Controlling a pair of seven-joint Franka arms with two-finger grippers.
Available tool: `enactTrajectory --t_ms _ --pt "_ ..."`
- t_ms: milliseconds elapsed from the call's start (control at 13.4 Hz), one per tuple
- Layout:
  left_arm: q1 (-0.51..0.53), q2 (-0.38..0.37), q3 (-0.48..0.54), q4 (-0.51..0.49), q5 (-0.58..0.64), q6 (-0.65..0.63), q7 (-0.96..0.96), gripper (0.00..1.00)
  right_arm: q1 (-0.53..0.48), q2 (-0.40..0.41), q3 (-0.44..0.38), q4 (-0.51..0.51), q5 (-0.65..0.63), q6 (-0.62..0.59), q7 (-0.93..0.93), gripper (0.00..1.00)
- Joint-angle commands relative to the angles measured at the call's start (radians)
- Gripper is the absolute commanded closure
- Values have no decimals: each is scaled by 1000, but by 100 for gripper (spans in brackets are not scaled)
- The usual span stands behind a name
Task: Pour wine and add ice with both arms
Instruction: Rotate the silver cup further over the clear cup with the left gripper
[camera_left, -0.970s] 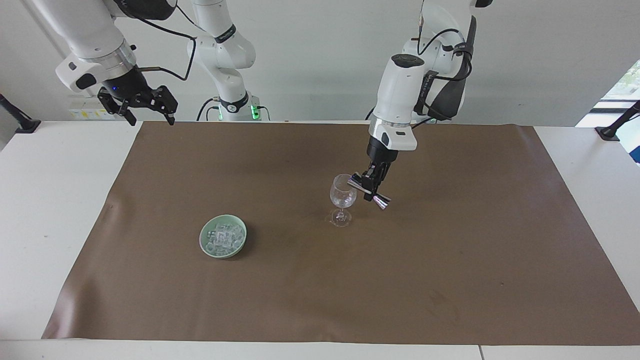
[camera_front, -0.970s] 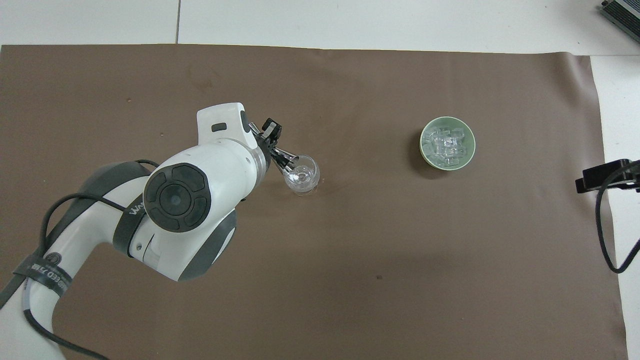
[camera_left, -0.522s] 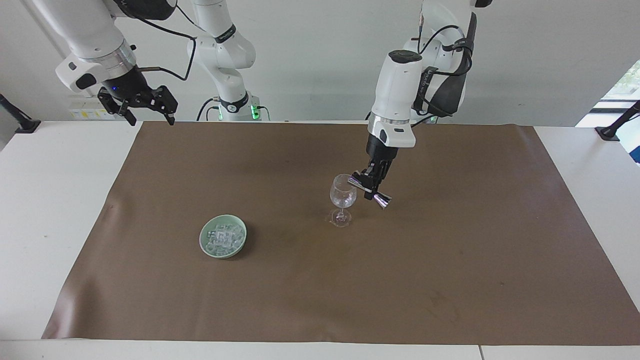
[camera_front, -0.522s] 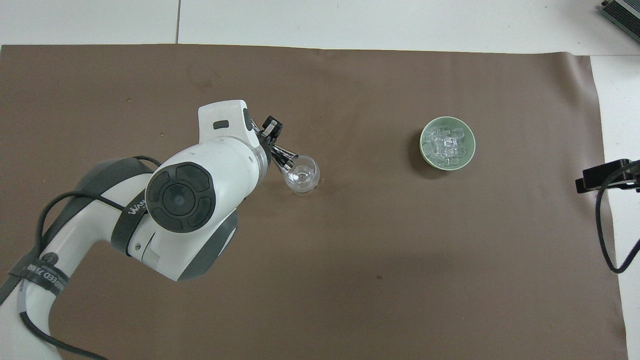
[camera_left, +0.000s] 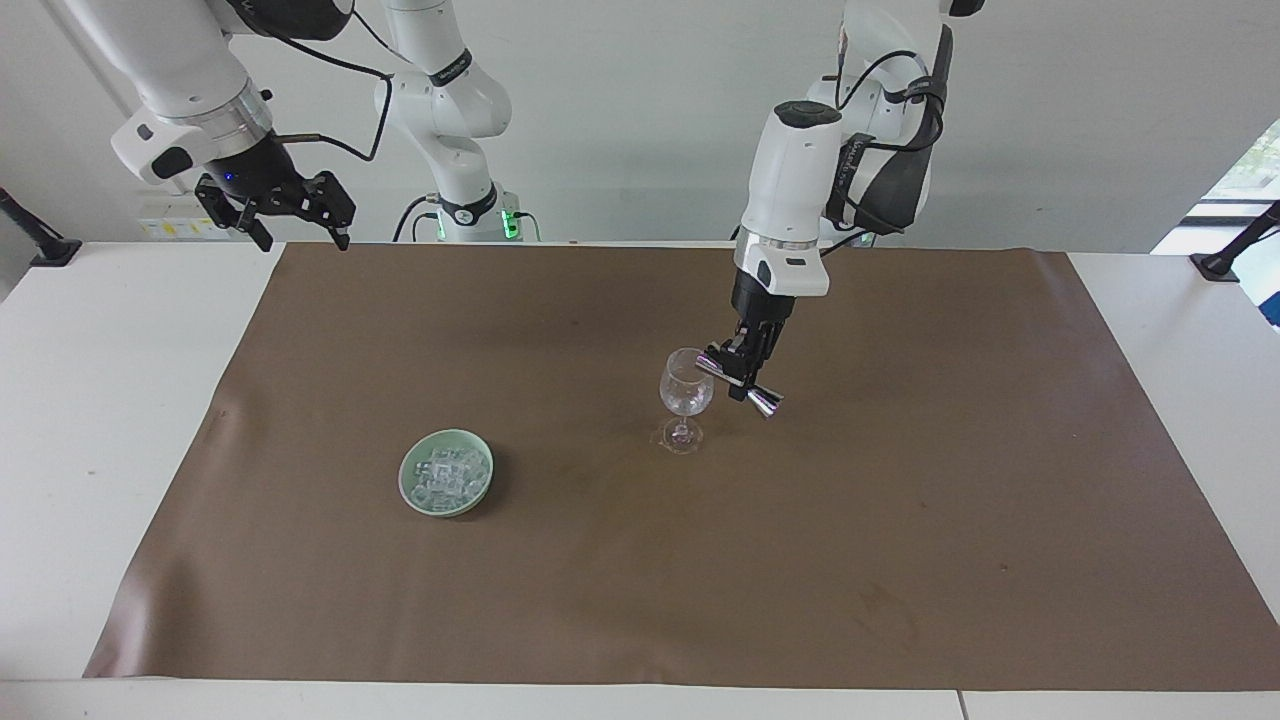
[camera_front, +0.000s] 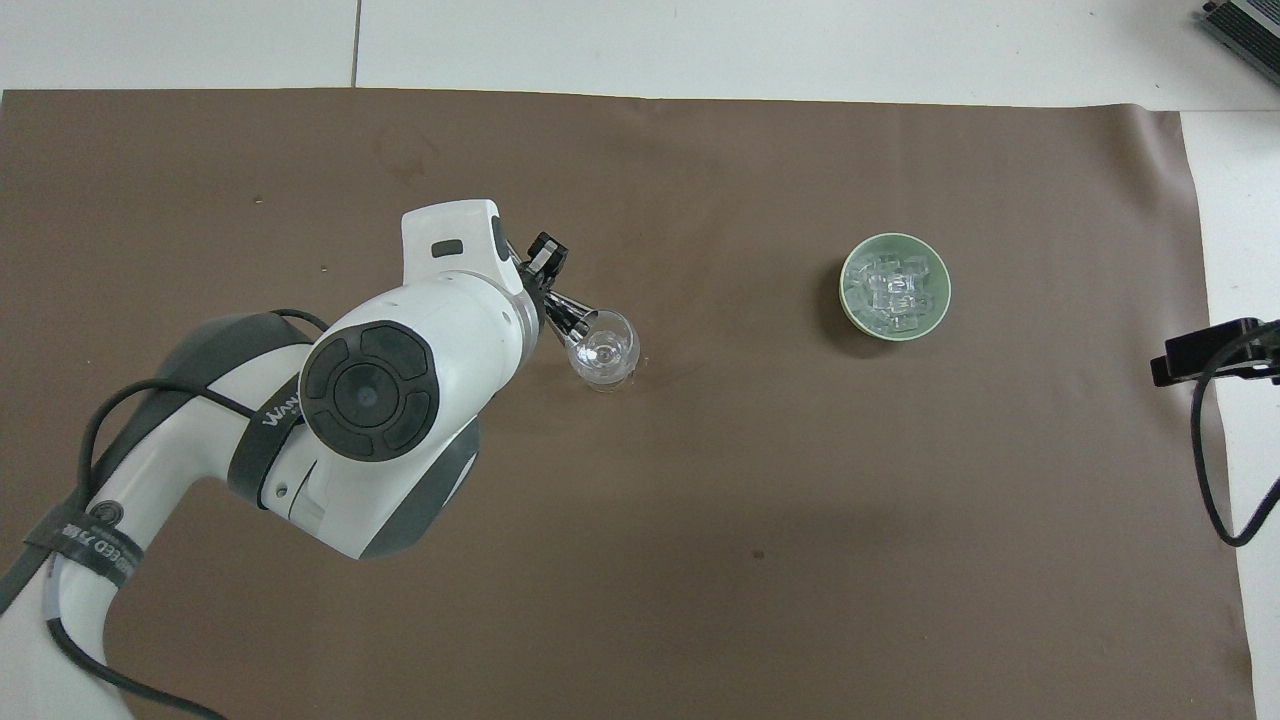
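Note:
A clear wine glass (camera_left: 686, 393) (camera_front: 603, 352) stands upright mid-table on the brown mat. My left gripper (camera_left: 742, 372) (camera_front: 545, 290) hangs beside its rim, shut on a small silver jigger (camera_left: 752, 392) (camera_front: 572, 320). The jigger is tilted, with one end at the glass's rim. No wine shows; the glass looks colourless. The ice (camera_left: 447, 474) (camera_front: 893, 287) is heaped in a pale green dish (camera_left: 403, 482) (camera_front: 843, 292) toward the right arm's end. My right gripper (camera_left: 300, 232) waits open and holds nothing, raised over the table's edge at its own end.
The brown mat (camera_left: 900, 500) covers most of the white table. Black clamp mounts stand at the table's corners nearest the robots (camera_left: 1225, 262) (camera_left: 45, 250). The left arm's bulky elbow (camera_front: 365, 390) hides part of the mat in the overhead view.
The left arm's upper links have shifted slightly, and the jigger stays tilted at the glass's rim. The right arm has not moved.

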Motion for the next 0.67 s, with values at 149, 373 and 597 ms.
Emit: enactTrajectory --t_ms 149,373,597 --pt "-25 15 14 31 29 -24 -27 100 -6 -11 3 -4 4 -5 -12 0" --pt "-25 20 14 33 27 -24 -28 100 -6 -11 3 -4 4 -7 -12 0" --pt "-11 15 11 29 14 -18 -42 100 -6 -11 3 -4 4 -5 -12 0"
